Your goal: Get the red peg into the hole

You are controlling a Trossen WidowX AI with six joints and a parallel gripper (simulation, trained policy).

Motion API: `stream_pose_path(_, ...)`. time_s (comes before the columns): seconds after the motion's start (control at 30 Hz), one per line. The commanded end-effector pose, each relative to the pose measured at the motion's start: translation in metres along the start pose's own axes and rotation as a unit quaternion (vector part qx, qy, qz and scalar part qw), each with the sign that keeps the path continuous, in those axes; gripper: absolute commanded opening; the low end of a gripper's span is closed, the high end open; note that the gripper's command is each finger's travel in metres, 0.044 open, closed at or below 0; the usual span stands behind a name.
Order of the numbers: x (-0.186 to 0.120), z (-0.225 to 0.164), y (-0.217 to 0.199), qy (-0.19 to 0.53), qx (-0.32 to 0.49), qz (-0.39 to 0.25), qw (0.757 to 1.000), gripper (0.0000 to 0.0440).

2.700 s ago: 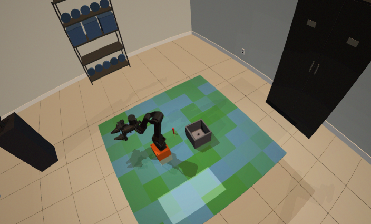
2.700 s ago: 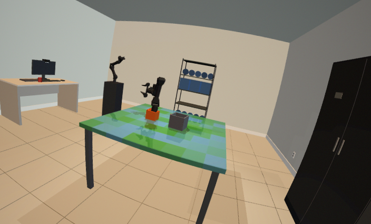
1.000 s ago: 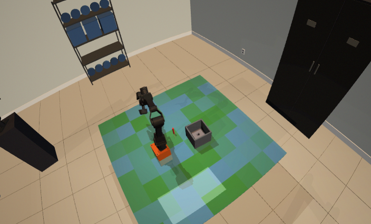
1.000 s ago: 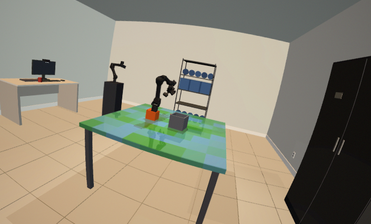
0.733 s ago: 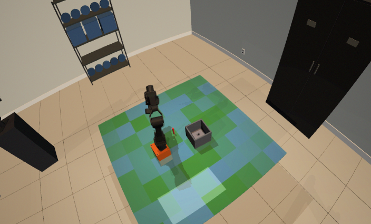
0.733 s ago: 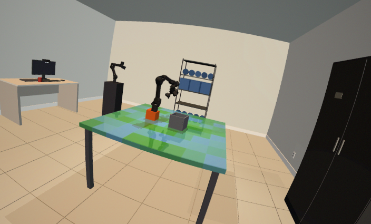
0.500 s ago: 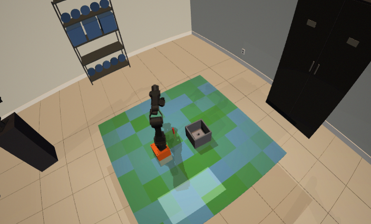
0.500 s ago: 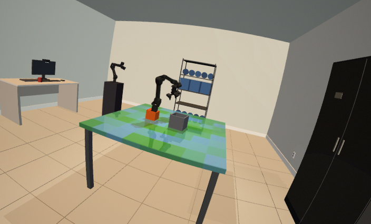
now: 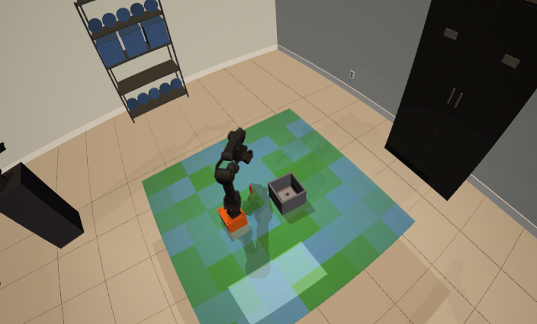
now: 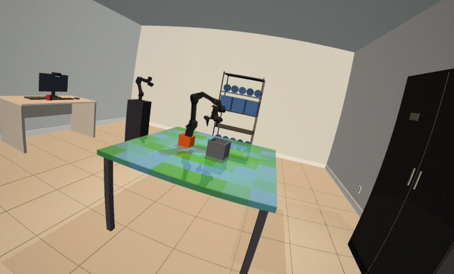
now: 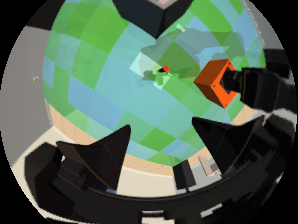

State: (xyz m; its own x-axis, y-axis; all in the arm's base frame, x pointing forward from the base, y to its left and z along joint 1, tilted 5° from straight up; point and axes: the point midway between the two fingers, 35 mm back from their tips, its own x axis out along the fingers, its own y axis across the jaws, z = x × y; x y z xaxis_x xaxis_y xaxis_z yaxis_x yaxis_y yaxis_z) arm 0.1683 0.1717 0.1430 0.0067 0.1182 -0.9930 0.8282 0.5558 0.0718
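Note:
The red peg [image 9: 251, 189] [image 11: 165, 69] appears to stand upright on the table, between the arm's orange base and the box. It is hidden in the exterior view. The grey open box [image 9: 294, 203] [image 10: 217, 149] [image 11: 150, 20] stands to the right of the peg in the top view. The plate [image 9: 281, 193] at its bottom shows a dark hole, with no peg in it. My gripper [image 10: 213, 123] [image 11: 162, 124] is open and empty, pointing down high above the table. In the wrist view the peg shows beyond the fingertips, well apart from them.
The orange base [image 9: 235, 222] [image 10: 186, 140] [image 11: 212, 82] carries the arm. The box's raised walls stand on the green and blue table [image 9: 344, 261] [image 10: 160, 171]. A shelf rack [image 9: 146, 73] and a black cabinet [image 9: 447, 91] stand away from the table.

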Motion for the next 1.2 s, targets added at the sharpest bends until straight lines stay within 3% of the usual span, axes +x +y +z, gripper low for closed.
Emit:
stream_pose_path(0.0,0.008,0.015,-0.009,-0.017,0.027,-0.030,0.999,0.0440)
stream_pose_path(0.57,0.053,0.056,-0.031,-0.046,0.097,-0.112,0.988,0.0419)
stream_pose_path(1.17,0.112,0.078,-0.040,-0.050,0.149,-0.108,0.982,0.0390)
